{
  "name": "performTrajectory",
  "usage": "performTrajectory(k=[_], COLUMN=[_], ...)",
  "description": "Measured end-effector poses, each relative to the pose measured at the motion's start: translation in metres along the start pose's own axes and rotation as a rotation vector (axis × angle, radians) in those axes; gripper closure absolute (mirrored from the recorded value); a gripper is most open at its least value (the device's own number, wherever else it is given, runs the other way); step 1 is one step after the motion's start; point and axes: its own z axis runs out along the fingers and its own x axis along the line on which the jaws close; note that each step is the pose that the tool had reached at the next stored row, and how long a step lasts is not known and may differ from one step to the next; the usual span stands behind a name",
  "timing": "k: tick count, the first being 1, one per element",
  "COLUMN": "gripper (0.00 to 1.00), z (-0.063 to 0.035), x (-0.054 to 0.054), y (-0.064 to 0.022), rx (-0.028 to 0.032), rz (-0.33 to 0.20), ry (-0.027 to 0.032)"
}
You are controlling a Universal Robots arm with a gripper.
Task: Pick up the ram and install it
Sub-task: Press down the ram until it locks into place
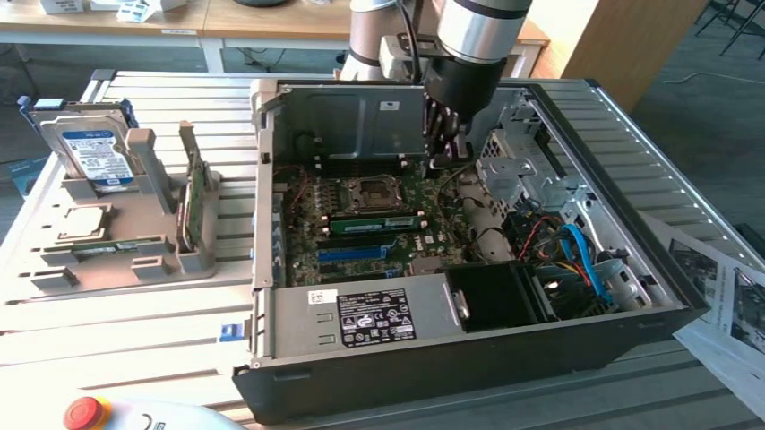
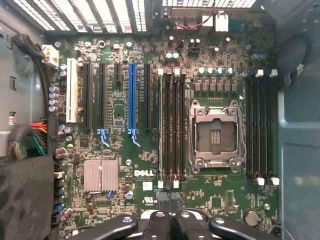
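With the ram (image 1: 373, 224) standing in a slot just beside the processor socket (image 1: 365, 191), and the hand (image 1: 445, 150) hovering over the board with fingers together and empty, good seating probably needs a straight, even downward press until both end clips catch.

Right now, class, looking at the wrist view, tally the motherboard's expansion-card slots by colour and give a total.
White slot: 1
Blue slot: 1
Black slots: 4
Total: 6
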Motion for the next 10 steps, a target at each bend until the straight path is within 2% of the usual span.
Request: performTrajectory(k=[10], gripper=[0.89], z=[0.0125], x=[0.0], y=[-0.0004], rx=[0.0], rz=[0.0], ry=[-0.0001])
